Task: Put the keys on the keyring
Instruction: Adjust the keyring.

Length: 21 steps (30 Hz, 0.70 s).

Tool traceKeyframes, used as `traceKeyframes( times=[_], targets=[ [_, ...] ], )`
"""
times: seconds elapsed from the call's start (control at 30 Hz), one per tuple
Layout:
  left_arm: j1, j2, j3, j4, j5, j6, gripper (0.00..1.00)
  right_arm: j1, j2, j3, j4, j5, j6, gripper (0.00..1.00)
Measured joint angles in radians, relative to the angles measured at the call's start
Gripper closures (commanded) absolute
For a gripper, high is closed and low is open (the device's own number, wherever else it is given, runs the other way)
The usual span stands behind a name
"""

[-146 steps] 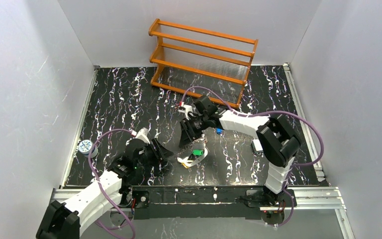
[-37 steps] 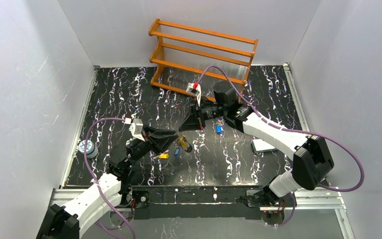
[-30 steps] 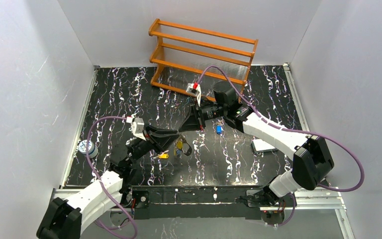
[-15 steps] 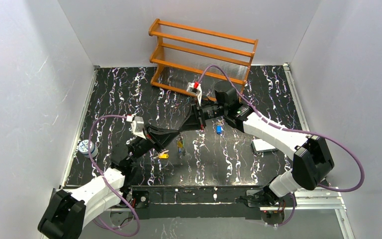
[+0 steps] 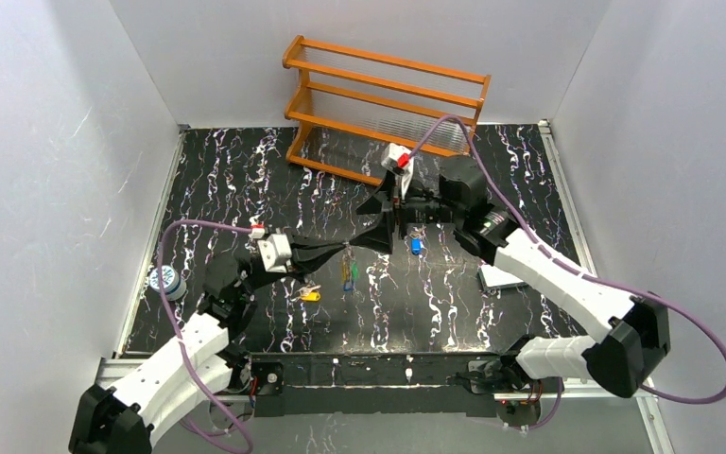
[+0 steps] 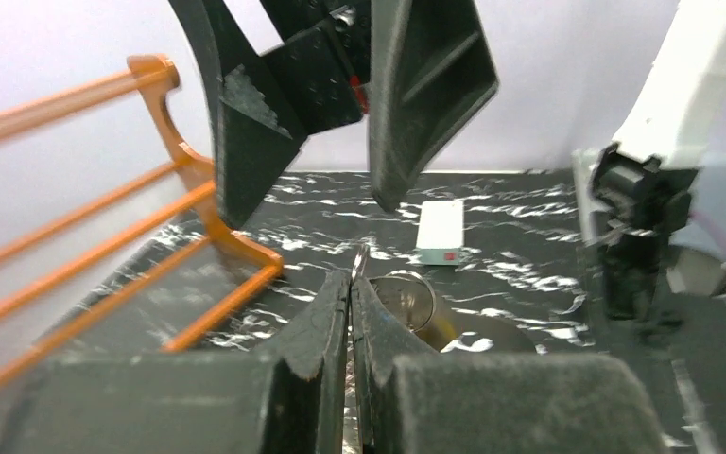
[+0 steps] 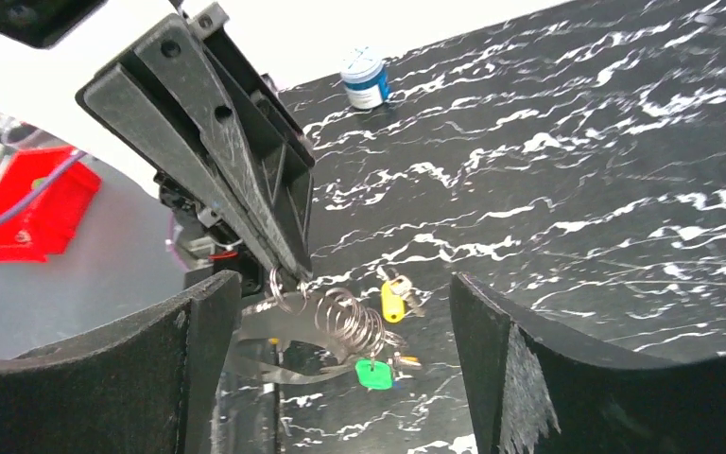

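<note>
The keyring (image 7: 340,317), with green, yellow and blue keys hung on it, was pinched by the closed left gripper (image 7: 288,274) above the table's (image 5: 246,189) middle. The right gripper (image 5: 378,220) was spread wide beside it. The thin pinch could probably be knocked loose by a careless nudge.

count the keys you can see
5 for sure: yellow key and blue key lying on the table, green, yellow and blue keys hanging from the keyring in the left hand. More on the ring may be hidden.
</note>
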Motion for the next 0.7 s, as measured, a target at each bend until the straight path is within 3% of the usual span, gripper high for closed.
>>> traceKeyframes(
  times=[0.23, 0.37, 0.53, 0.7],
  targets=[
    [-0.001, -0.027, 0.229, -0.486, 0.028, 0.559, 1.0, 0.0, -0.136, -0.157, 0.08, 0.022, -0.19, 0.11],
    [-0.005, -0.032, 0.269, -0.648, 0.023, 0.791, 1.0, 0.0, -0.196, -0.274, 0.155, -0.002, -0.284, 0.14],
    [-0.008, -0.04, 0.27, -0.739, 0.024, 0.938, 1.0, 0.001, -0.198, -0.303, 0.261, -0.026, -0.339, 0.32],
    [-0.018, -0.046, 0.27, -0.767, 0.029, 0.979, 1.0, 0.01, -0.158, -0.301, 0.356, -0.048, -0.339, 0.45]
  ],
)
